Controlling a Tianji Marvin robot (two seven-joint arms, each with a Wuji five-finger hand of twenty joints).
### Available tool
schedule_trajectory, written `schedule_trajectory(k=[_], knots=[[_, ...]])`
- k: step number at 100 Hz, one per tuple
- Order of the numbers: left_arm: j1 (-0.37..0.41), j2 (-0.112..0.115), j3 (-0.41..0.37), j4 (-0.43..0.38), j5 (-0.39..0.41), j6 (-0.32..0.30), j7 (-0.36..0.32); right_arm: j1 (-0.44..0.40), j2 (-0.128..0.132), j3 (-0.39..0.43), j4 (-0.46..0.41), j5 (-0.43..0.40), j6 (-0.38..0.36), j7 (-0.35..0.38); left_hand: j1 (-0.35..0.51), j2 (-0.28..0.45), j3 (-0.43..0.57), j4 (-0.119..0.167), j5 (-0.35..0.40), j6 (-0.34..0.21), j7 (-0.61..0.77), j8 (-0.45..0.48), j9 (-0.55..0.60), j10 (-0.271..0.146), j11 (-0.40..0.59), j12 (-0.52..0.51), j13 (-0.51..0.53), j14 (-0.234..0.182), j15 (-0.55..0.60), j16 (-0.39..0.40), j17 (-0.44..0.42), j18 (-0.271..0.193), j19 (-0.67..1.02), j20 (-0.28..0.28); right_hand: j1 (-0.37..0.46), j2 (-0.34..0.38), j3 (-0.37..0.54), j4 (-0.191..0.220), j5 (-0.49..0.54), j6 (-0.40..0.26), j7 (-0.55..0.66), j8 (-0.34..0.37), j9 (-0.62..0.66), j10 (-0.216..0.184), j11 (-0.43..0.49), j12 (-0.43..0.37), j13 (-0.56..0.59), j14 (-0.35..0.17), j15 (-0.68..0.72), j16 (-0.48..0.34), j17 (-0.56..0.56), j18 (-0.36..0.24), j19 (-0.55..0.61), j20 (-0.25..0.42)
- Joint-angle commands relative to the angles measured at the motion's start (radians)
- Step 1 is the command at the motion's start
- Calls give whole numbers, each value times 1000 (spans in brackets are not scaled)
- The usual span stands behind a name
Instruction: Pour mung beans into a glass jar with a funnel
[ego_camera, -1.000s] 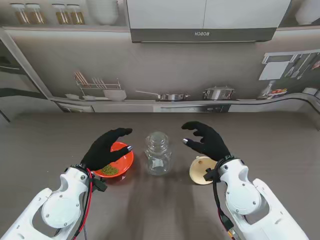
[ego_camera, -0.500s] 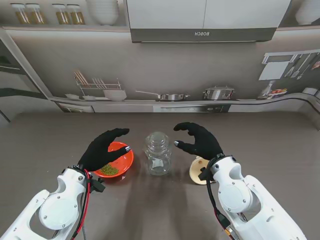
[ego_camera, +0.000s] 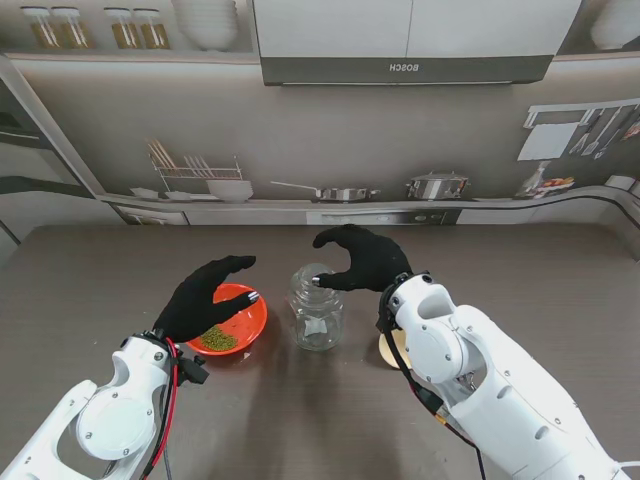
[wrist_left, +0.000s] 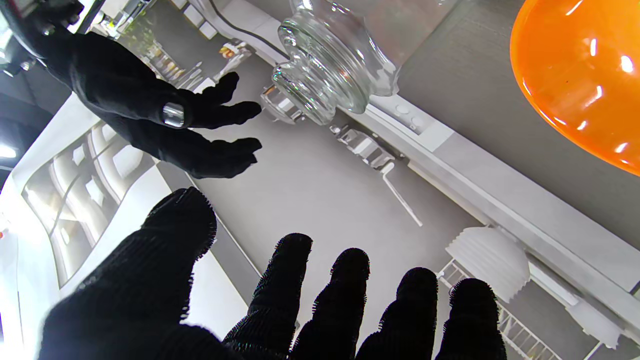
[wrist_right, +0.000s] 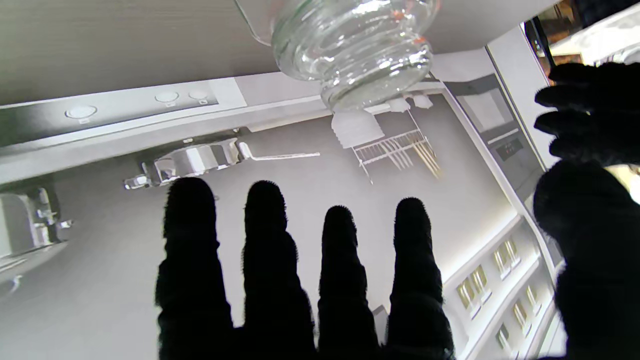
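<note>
The glass jar (ego_camera: 316, 308) stands upright near the middle of the table (ego_camera: 560, 270), its glass lid on, with the orange bowl (ego_camera: 232, 323) just beside it on the left and the cream funnel (ego_camera: 387, 347) on its right, mostly hidden behind the right forearm. A small heap of mung beans (ego_camera: 219, 340) lies in the nearer part of the bowl. The right hand (ego_camera: 360, 257) is above and slightly beyond the jar's lid, fingers spread and curled, thumb apart from them, holding nothing; whether a fingertip touches the lid cannot be told from the stand view, while the left wrist view shows the right hand (wrist_left: 150, 105) close beside the jar (wrist_left: 330, 60) with a gap between them. The left hand (ego_camera: 208, 296) hovers over the far left part of the bowl, fingers apart and empty. In the right wrist view the fingers (wrist_right: 265, 250) are splayed, with the jar (wrist_right: 350, 45) beyond them.
</note>
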Motion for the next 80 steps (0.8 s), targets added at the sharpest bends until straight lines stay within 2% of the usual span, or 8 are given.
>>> schedule_trajectory(k=[1, 6, 12, 61, 80], knots=[[0, -5, -3, -2, -5, -4, -16, 23, -7, -14, 20, 0, 4, 23, -8, 27, -17, 9, 10, -7, -2, -5, 17, 3, -3, 0, -5, 4, -9, -7, -1, -7, 0, 15, -17, -47, -13, 54, -25, -30, -1, 39, -45, 1, 18, 25, 26, -26, 33, 32, 11, -33, 54, 34], [0, -5, -4, 0, -8, -4, -17, 43, -8, -34, 37, -3, 7, 27, -7, 29, -18, 9, 10, -5, -3, -5, 17, 5, -4, 0, -5, 5, -9, -7, -2, -7, 0, 15, -35, -80, 38, 61, -30, -37, 3, 51, -48, -2, 30, 38, 33, -27, 53, 47, 16, -32, 77, 35], [0, -5, -5, 1, -11, -3, -18, 66, -9, -57, 57, -6, 10, 30, -6, 30, -20, 9, 9, -6, -3, -6, 18, 4, -3, 1, -5, 4, -9, -7, -1, -6, 0, 16, -33, -92, 56, 64, -32, -39, 10, 61, -51, -4, 43, 49, 40, -29, 72, 58, 20, -29, 93, 36], [8, -4, -11, -8, -18, 5, -25, 220, -17, -214, 197, -20, 40, 73, -4, 34, -26, 10, 15, -2, -2, -5, 30, 10, -1, 5, 0, 7, -7, -6, 2, -5, 0, 19, -39, -109, 88, 87, -75, -55, 30, 100, -128, 10, 117, 115, 35, -36, 241, 144, 79, -21, 222, 65], [10, -4, -12, -10, -23, 8, -31, 261, -19, -264, 228, -27, 46, 91, -4, 35, -29, 10, 16, -2, -1, -5, 32, 11, -1, 6, 0, 8, -7, -6, 2, -5, 0, 20, -26, -123, 96, 101, -88, -59, 51, 119, -161, 14, 163, 145, 43, -54, 337, 188, 119, -39, 296, 91]])
